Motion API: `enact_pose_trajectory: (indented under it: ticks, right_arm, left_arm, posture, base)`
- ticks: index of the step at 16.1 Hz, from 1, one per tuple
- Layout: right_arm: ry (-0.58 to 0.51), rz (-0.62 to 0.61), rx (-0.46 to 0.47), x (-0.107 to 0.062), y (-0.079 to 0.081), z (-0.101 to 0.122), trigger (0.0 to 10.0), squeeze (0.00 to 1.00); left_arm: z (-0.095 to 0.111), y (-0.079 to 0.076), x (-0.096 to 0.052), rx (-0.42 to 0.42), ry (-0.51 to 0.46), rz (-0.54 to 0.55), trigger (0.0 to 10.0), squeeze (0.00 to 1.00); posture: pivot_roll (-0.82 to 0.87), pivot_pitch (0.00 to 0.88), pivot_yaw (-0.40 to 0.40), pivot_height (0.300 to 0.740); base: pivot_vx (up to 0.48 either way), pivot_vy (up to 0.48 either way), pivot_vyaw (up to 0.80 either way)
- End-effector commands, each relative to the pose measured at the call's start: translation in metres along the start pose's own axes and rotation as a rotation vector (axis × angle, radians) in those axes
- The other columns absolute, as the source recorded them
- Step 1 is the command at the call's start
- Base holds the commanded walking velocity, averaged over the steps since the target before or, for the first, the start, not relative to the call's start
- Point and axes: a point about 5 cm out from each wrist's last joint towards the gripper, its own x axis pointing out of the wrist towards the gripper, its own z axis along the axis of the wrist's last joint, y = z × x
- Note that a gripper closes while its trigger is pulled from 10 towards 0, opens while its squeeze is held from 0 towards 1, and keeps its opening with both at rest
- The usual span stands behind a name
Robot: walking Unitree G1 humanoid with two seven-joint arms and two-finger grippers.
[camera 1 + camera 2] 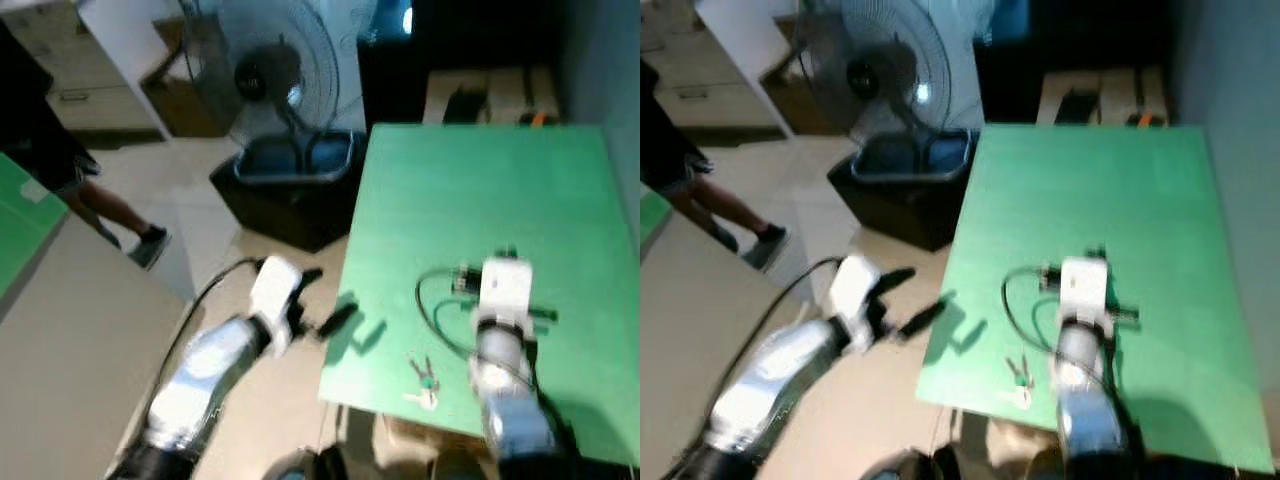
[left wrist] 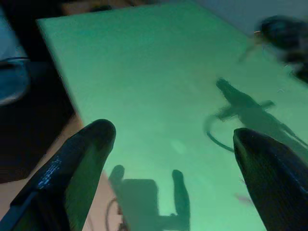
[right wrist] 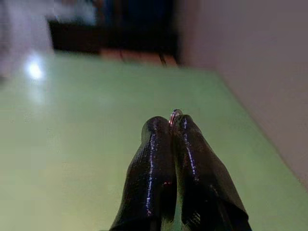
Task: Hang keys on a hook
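Observation:
A small bunch of keys point(image 1: 425, 384) with a green tag lies on the green table point(image 1: 480, 190) near its front edge, just left of my right forearm. My right gripper point(image 1: 508, 256) is over the middle of the table, pointing away from me. Its fingers point(image 3: 159, 144) are pressed together, and a small metal ring point(image 3: 175, 114) peeks out between their tips. My left gripper point(image 1: 325, 298) hovers beside the table's left edge with its fingers point(image 2: 91, 144) spread wide and nothing between them.
A standing fan point(image 1: 275, 70) rises from a black bin point(image 1: 285, 190) on the floor left of the table. A person's legs point(image 1: 110, 215) are at the far left. Boxes point(image 1: 490, 95) sit behind the table, and a grey wall point(image 3: 250, 72) runs along its right side.

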Motion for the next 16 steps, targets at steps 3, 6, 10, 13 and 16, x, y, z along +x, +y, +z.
enact_pose_trajectory:
  ticks: [3,6,10,13,16]
  right_arm:
    - [0.009,0.098,0.008,0.014,0.001,0.007,0.0,0.00]
    - [0.063,0.263,0.052,0.023,0.016,0.008,0.0,0.00]
    - [0.080,0.346,0.075,0.005,0.035,-0.005,0.0,0.00]
    - [0.093,0.378,0.048,-0.002,0.035,-0.015,0.0,0.00]
    - [0.074,0.355,0.058,-0.004,0.033,-0.016,0.0,0.00]
  left_arm:
    - [0.000,0.019,0.024,-0.023,0.020,0.123,10.0,0.00]
    - [0.013,0.027,0.056,-0.174,-0.024,0.245,10.0,0.00]
    - [-0.032,0.071,0.011,-0.311,0.047,0.574,10.0,0.00]
    - [-0.021,0.081,0.001,-0.185,-0.014,0.582,10.0,0.00]
    - [-0.012,0.081,0.004,-0.181,-0.076,0.545,10.0,0.00]
  posture:
    - [-0.24,0.000,0.162,0.740]
    - [-0.23,0.000,0.078,0.740]
    - [-0.22,0.000,0.071,0.740]
    - [-0.20,0.000,0.079,0.740]
    - [-0.20,0.000,0.091,0.740]
  base:
    - [0.000,0.000,0.00]
    - [0.000,0.000,0.00]
    - [0.000,0.000,0.00]
    - [0.000,0.000,0.00]
    - [0.000,0.000,0.00]
